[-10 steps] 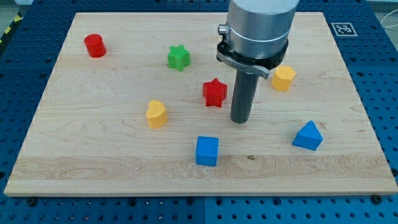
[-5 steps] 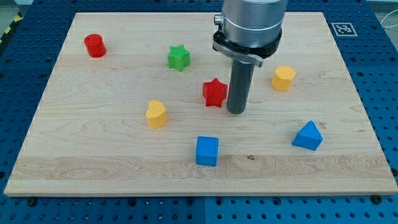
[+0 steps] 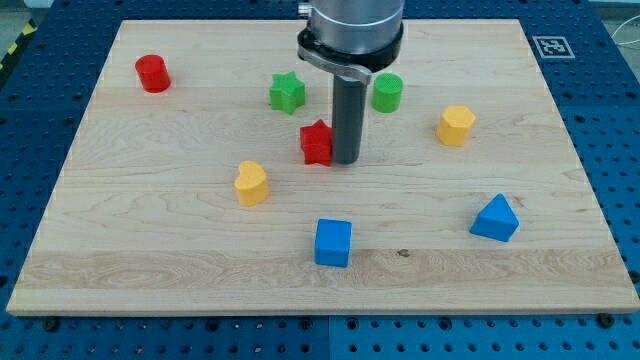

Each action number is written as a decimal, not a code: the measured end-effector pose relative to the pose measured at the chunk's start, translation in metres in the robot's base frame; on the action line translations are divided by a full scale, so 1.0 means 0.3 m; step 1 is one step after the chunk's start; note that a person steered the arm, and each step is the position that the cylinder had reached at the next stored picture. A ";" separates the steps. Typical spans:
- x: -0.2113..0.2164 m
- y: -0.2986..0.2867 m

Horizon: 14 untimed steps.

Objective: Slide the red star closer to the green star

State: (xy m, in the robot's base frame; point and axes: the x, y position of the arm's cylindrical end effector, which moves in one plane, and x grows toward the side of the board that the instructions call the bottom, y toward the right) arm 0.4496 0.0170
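Observation:
The red star (image 3: pixel 316 142) lies near the middle of the wooden board (image 3: pixel 180 250). The green star (image 3: pixel 287 92) lies a short way above it and slightly to the view's left. My tip (image 3: pixel 345 160) stands right against the red star's right side, touching it. The dark rod rises from the tip to the grey arm body at the view's top.
A red cylinder (image 3: pixel 152 73) is at the top left. A green cylinder (image 3: pixel 388 92) is right of the rod. A yellow hexagon block (image 3: pixel 455 125) is further right. A yellow heart (image 3: pixel 251 183), a blue cube (image 3: pixel 333 242) and a blue triangular block (image 3: pixel 496 218) lie lower down.
My tip has moved to the view's left and upward, pushing the red star left and up toward the green star. The green cylinder, hidden before, now shows.

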 end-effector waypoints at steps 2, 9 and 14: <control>0.000 -0.066; -0.108 -0.390; -0.148 -0.321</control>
State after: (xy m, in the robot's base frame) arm 0.4053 -0.0793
